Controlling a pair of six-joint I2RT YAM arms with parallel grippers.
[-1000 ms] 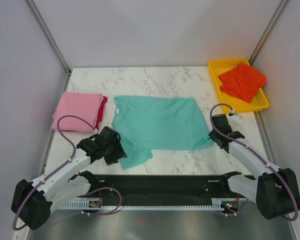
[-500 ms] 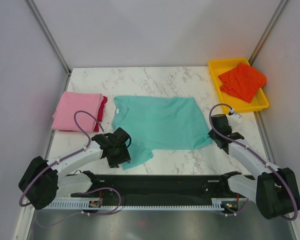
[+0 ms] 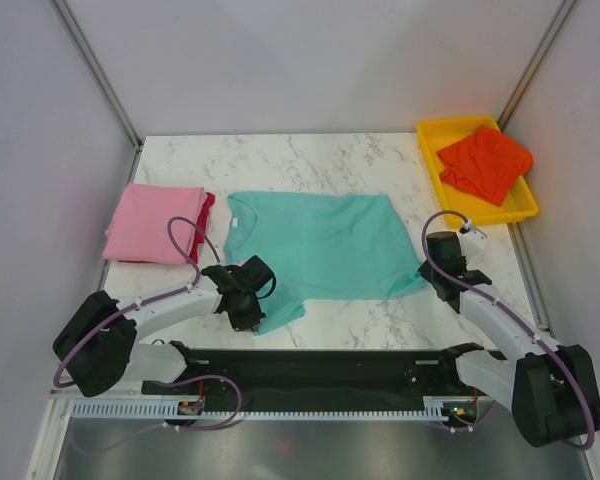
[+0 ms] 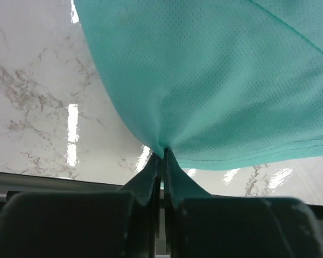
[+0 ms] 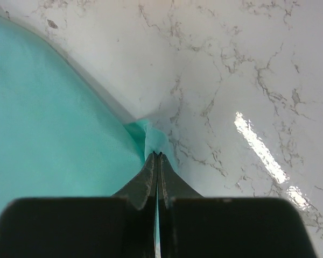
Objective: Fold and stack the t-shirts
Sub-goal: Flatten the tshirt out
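The teal shirt (image 3: 320,245) lies spread at the centre of the desk (image 3: 310,150). The left tool (image 4: 162,156) is clamped on its sleeve at 7 o'clock, and the right tool (image 5: 157,156) on its hem corner at 4 o'clock.

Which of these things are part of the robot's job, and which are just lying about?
Part of the job:
teal t-shirt, pinched by the left hand and right hand; pink t-shirt folded on the crimson t-shirt; orange-red t-shirt, crumpled.

Just lying about:
yellow tray under the orange-red t-shirt; marble table.
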